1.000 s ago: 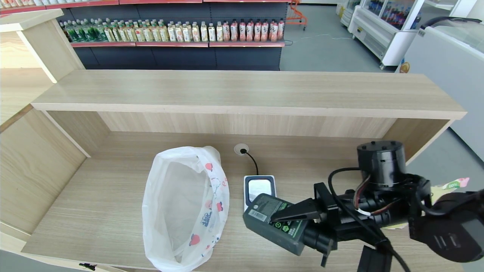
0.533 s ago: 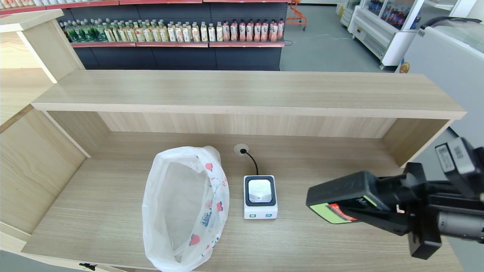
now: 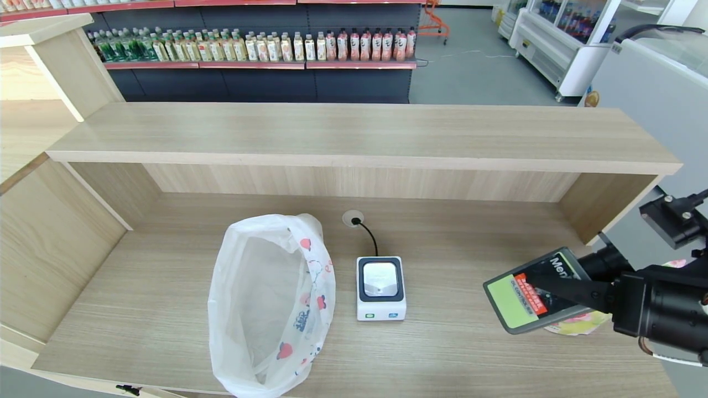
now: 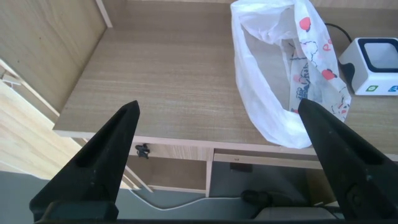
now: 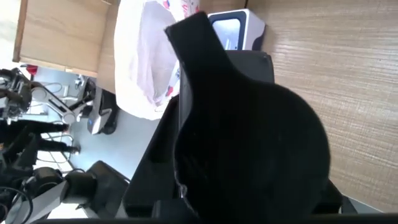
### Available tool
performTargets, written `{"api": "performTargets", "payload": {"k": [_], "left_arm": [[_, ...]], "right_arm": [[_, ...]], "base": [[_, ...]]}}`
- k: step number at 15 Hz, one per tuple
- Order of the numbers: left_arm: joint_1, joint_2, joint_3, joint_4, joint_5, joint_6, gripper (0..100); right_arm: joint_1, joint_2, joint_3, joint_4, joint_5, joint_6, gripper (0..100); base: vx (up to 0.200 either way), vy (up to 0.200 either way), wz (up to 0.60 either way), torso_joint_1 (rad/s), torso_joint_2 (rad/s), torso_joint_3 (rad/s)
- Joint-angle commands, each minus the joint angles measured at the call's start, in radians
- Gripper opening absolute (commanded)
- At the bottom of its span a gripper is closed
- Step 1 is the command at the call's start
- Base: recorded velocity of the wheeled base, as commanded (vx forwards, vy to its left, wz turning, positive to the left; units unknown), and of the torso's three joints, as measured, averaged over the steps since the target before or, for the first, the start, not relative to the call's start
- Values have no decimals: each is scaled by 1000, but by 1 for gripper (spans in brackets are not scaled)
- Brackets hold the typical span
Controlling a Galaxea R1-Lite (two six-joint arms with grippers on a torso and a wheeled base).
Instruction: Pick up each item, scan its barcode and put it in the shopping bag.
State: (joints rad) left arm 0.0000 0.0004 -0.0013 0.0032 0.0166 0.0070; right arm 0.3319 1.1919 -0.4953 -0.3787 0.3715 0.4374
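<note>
Supporting counter: a light wooden checkout counter (image 3: 138, 309) with a raised ledge along its far edge; the task's things are on or above its lower surface.
Shopping bag: a white thin plastic shopping bag (image 3: 271, 304) with red fruit prints stands close to the near edge, left of the middle. Its mouth is wide open, and I see nothing inside through the plastic.
Right gripper: the right gripper (image 3: 547, 287) is above the right end of the counter, its fingers pinching a dark flat bottle, with one finger across the label face.
Held item: the dark flat bottle (image 3: 511, 303) has a green and red label. It is in the air, tilted, well apart from the scanner and to its right. I see no barcode on the face that shows.
Left gripper: the left gripper (image 4: 219, 109) hangs outside the near edge, by the near left corner, with its fingers spread wide and nothing between them.
Scanner: the barcode scanner (image 3: 380, 287) is a small white box with its window upward, just beside the bag's right side.
Waiting item: a colourful packet (image 3: 578, 323) lies near the right edge, partly hidden under the bottle.
Progress: this looks like an early stage, because the bag seems empty. Whether the bottle is already scanned, I cannot tell. It must still go into the bag, and the packet after it.
</note>
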Motion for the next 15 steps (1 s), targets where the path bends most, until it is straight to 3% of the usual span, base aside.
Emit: {"api": "performTargets", "payload": {"k": [1,4,10,15], "left_arm": [[0,0,0,0,0,2,100],[0,0,0,0,0,1,100],[0,0,0,0,0,-2,100],[0,0,0,0,0,-2,100]], "right_arm": [[-4,35,0,3,0,3,0],[-7,26,0,3,-2,3,0],[-70,34,-3,32,-9,3,0],[-71,123,-54,49,-42,-9,0]], "base": [[0,0,0,0,0,0],[0,0,0,0,0,0],[0,200,0,5,1,5],[0,200,0,0,1,2]]}}
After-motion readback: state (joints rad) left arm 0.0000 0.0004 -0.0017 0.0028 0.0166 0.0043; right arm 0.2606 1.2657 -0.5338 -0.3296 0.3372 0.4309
